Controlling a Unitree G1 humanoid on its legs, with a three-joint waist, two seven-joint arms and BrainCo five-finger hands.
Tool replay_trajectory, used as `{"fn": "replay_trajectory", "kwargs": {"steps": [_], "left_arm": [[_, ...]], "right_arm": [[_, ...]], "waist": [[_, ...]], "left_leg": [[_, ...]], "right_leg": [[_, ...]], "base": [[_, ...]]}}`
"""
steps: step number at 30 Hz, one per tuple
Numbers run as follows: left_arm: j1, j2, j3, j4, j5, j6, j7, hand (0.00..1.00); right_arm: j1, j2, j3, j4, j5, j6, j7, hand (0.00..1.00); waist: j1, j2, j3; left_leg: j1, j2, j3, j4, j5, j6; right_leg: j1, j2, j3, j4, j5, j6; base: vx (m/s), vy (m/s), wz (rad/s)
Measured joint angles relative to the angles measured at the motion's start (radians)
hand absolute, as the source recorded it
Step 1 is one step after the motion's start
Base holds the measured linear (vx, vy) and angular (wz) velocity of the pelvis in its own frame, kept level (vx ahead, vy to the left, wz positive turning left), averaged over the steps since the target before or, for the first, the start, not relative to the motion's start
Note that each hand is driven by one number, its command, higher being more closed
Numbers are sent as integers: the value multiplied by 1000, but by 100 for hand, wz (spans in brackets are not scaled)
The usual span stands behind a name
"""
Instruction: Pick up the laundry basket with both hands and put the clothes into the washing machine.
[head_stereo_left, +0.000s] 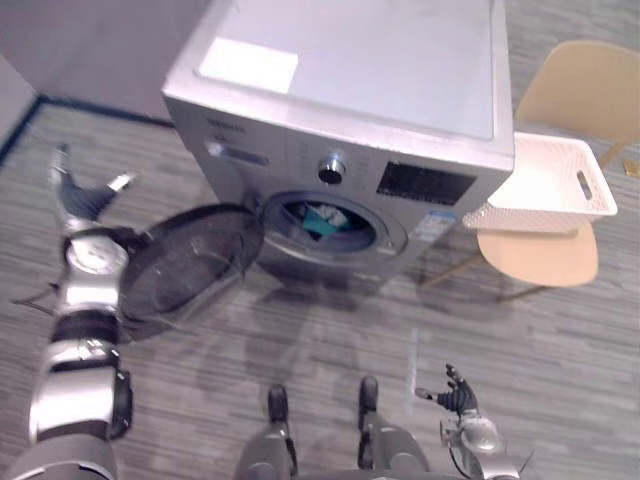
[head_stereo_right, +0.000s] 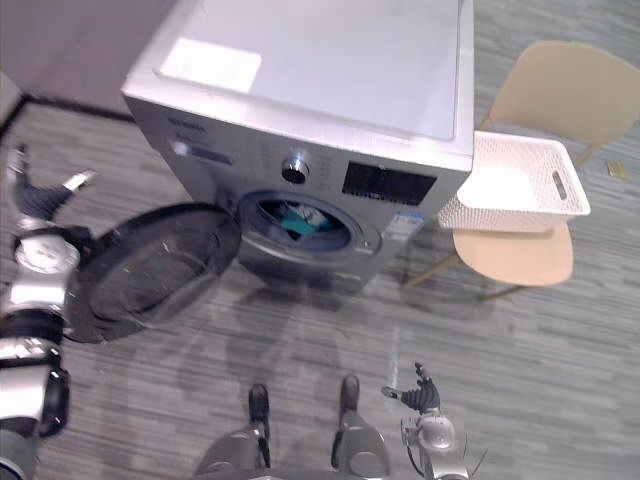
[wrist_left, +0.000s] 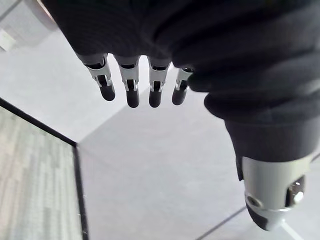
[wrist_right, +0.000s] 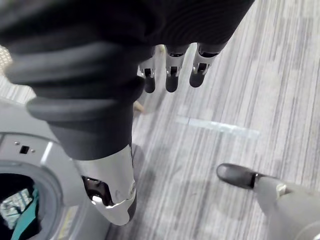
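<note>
A silver washing machine (head_stereo_left: 350, 110) stands ahead with its round door (head_stereo_left: 185, 265) swung wide to the left. Teal and white clothes (head_stereo_left: 322, 218) lie inside the drum (head_stereo_right: 300, 222). A white laundry basket (head_stereo_left: 550, 185), with nothing showing in it, rests on a tan chair (head_stereo_left: 545, 255) to the machine's right. My left hand (head_stereo_left: 80, 195) is raised beside the door's outer edge, fingers (wrist_left: 132, 90) straight, holding nothing. My right hand (head_stereo_left: 455, 395) hangs low near the floor, fingers (wrist_right: 170, 75) relaxed and holding nothing.
Grey striped carpet (head_stereo_left: 330, 340) lies in front of the machine. A strip of clear tape (wrist_right: 217, 127) is stuck on the floor by my right hand. A dark border line (head_stereo_left: 90, 108) runs along the floor at the far left.
</note>
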Motion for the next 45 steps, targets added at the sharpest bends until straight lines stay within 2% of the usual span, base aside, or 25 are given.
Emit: {"fn": "replay_trajectory", "kwargs": {"steps": [2, 4, 6, 9, 10, 12, 14, 16, 18, 21, 23, 24, 26, 28, 29, 31, 33, 34, 35, 38, 40, 41, 43, 44, 45], "left_arm": [[-45, 24, 0, 46, 24, 16, -50, 0], [-73, 34, 14, 77, 35, 29, -112, 0], [-89, 31, 28, 97, 38, 39, -147, 0], [-91, 5, 80, 117, 55, 60, -180, 0], [-93, -15, 109, 116, 58, 62, -194, 0], [-94, -21, 150, 105, 66, 50, -188, 0], [-97, -39, 202, 105, 65, 51, -202, 0], [-72, -65, 240, 100, 62, 48, -209, 0], [52, -138, 348, 56, 51, -7, -209, 0], [157, -243, 294, 4, 7, -25, -213, 0], [240, -335, 152, -63, -39, -1, -227, 0], [314, -396, 45, -140, -50, 16, -239, 0], [413, -479, -97, -239, -65, 28, -255, 0], [488, -580, -236, -308, -111, 41, -282, 0], [494, -594, -270, -321, -117, 46, -287, 0], [496, -610, -403, -335, -151, 53, -345, 0], [481, -626, -469, -335, -165, 59, -367, 0], [429, -650, -485, -310, -180, 66, -364, 0], [400, -659, -485, -294, -182, 66, -360, 0], [161, -688, -449, -140, -207, 66, -317, 0], [-1, -664, -357, -40, -267, 58, -277, 0], [-152, -618, -295, 53, -303, 58, -249, 0], [-267, -540, -265, 136, -308, 66, -228, 0], [-294, -514, -258, 185, -305, 84, -228, 0], [-293, -512, -256, 192, -300, 87, -224, 0]], "right_arm": [[2, 2, 3, -29, 32, -6, 6, 0], [12, 4, 21, -87, 55, -13, 30, 0], [27, 6, 24, -117, 73, -21, 43, 0], [32, 5, 19, -124, 87, -22, 44, 0], [31, 5, 15, -127, 115, -22, 51, 0], [26, 5, 6, -128, 127, -22, 63, 0], [24, 4, -9, -126, 135, -21, 65, 0], [9, 1, -27, -113, 135, -21, 67, 0], [-7, 1, -44, -112, 135, -21, 66, 0], [-14, -3, -74, -50, 133, -21, 65, 0], [-31, -24, -88, 25, 133, -18, 77, 0], [-41, -45, -87, 61, 131, -12, 85, 0], [-67, -71, -88, 98, 116, -1, 85, 0], [-95, -76, -88, 125, 102, 5, 88, 0], [-97, -71, -87, 126, 101, 7, 89, 0], [-103, -64, -87, 134, 101, 21, 91, 0], [-110, -65, -87, 135, 103, 22, 90, 0], [-125, -67, -87, 146, 103, 24, 90, 0], [-132, -69, -87, 151, 103, 25, 90, 0], [-176, -102, -89, 157, 114, 35, 87, 0], [-228, -142, -91, 174, 130, 40, 82, 0], [-273, -170, -102, 183, 154, 40, 80, 0], [-311, -179, -126, 193, 175, 39, 73, 0], [-326, -182, -163, 194, 194, 39, 63, 0], [-324, -180, -172, 192, 200, 38, 62, 0]], "waist": [[5, -6, 20], [25, -4, 40], [43, -4, 42], [61, -4, 50], [82, -5, 50], [88, -5, 50], [104, -6, 52], [117, -2, 53], [112, 9, 48], [139, 17, 45], [132, 28, 21], [127, 42, -7], [105, 70, -33], [101, 87, -45], [98, 87, -45], [64, 87, -47], [33, 90, -49], [15, 92, -48], [11, 94, -47], [-34, 119, -31], [-61, 131, -9], [-78, 127, 31], [-97, 117, 52], [-99, 113, 86], [-97, 110, 93]], "left_leg": [[-57, 21, 4, 67, -31, -1], [-135, 62, 18, 176, -80, -3], [-187, 95, 20, 245, -114, -8], [-231, 141, 11, 329, -159, -21], [-260, 169, 12, 359, -174, -34], [-287, 192, 12, 378, -177, -40], [-296, 206, 16, 392, -173, -51], [-294, 219, 17, 394, -169, -62], [-284, 224, 16, 390, -161, -65], [-224, 211, 32, 356, -152, -76], [-178, 162, 21, 277, -115, -69], [-159, 126, 12, 222, -89, -59], [-132, 80, -3, 153, -49, -41], [-83, 39, -4, 86, -19, -21], [-72, 32, -3, 77, -15, -15], [-29, 9, 1, 55, -12, -11], [-8, -1, 19, 41, -13, -10], [-7, -5, 41, 40, -14, -7], [-8, -6, 51, 38, -14, -7], [-19, -9, 121, 26, -14, -7], [-40, -10, 182, 29, -22, 4], [-62, -7, 224, 42, -28, 11], [-106, -2, 254, 54, -32, 10], [-125, 8, 266, 68, -29, 13], [-136, 15, 269, 75, -30, 12]], "right_leg": [[-29, 12, 9, -3, 32, -12], [-69, 34, 27, -3, 76, -28], [-90, 58, 27, -4, 91, -33], [-94, 93, 25, -5, 92, -32], [-111, 114, 27, -4, 92, -32], [-126, 131, 26, -6, 89, -35], [-124, 140, 24, -8, 58, -55], [-123, 151, 23, -7, 55, -57], [-116, 156, 20, -2, 45, -58], [-81, 143, 19, 13, 26, -50], [-55, 104, -7, 17, 6, -33], [-53, 76, -19, 21, -1, -25], [-52, 38, -38, 35, -14, -8], [-34, 9, -42, 37, -15, 7], [-26, 3, -42, 37, -18, 12], [9, -17, -45, 37, -26, 24], [14, -28, -28, 39, -28, 28], [1, -32, -8, 40, -24, 33], [-7, -33, 3, 42, -23, 33], [-71, -35, 83, 44, 3, 41], [-124, -31, 149, 34, 32, 48], [-155, -26, 196, 10, 61, 50], [-205, -22, 230, -3, 83, 51], [-218, -19, 242, -19, 102, 55], [-224, -15, 243, -24, 106, 50]], "base": [[-119, -4, -19], [-128, 12, -31], [-125, -14, -29], [-110, -71, -17], [-111, -126, -15], [-58, -129, -5], [-18, -126, 1], [-16, -94, -9], [-11, -65, 2], [34, 4, 15], [51, 46, 62], [56, 82, 58], [57, 99, 53], [71, 137, 25], [51, 104, 18], [49, 104, 14], [43, 97, -20], [17, 68, -39], [-8, 49, -52], [-27, 24, -77], [-26, -5, -94], [-29, -21, -82], [-32, -53, -60], [-21, -63, -36], [-35, -82, -18]]}}
